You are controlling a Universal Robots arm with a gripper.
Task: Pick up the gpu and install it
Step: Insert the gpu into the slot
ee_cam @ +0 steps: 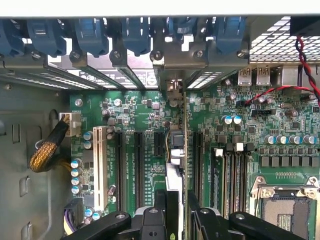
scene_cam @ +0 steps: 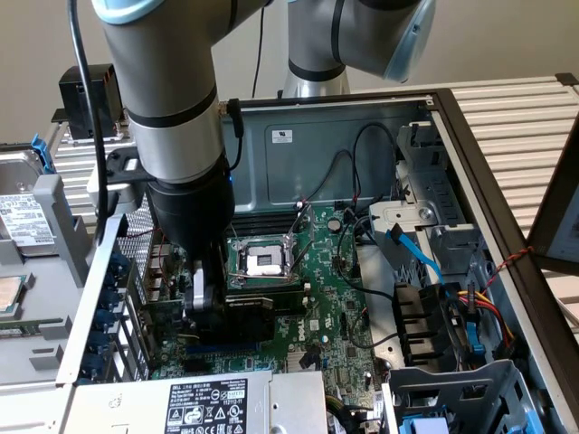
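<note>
You have the claw (scene_cam: 206, 303) low inside the case (scene_cam: 362, 136), clamped on the gpu (scene_cam: 249, 315). The card stands on edge over the motherboard (scene_cam: 339, 298) slots, at 6 o'clock from the CPU socket (scene_cam: 258, 260) in the exterior view. Whether it is seated, you cannot tell.

Motherboard (scene_cam: 335, 307) green. gpu (scene_cam: 246, 318) black shroud on green board. Robot arm (scene_cam: 167, 99) silver-grey, light-blue caps, black wrist. Exterior view, 3 o'clock from silver CPU socket (scene_cam: 262, 262): blue SATA cable (scene_cam: 418, 256). 7 o'clock: grey power supply (scene_cam: 204, 407), black label with white print. Slot latches (ee_cam: 135, 35) blue. Braided sleeve (ee_cam: 46, 152) gold. Twisted wire (ee_cam: 302, 57) red-black.
</note>
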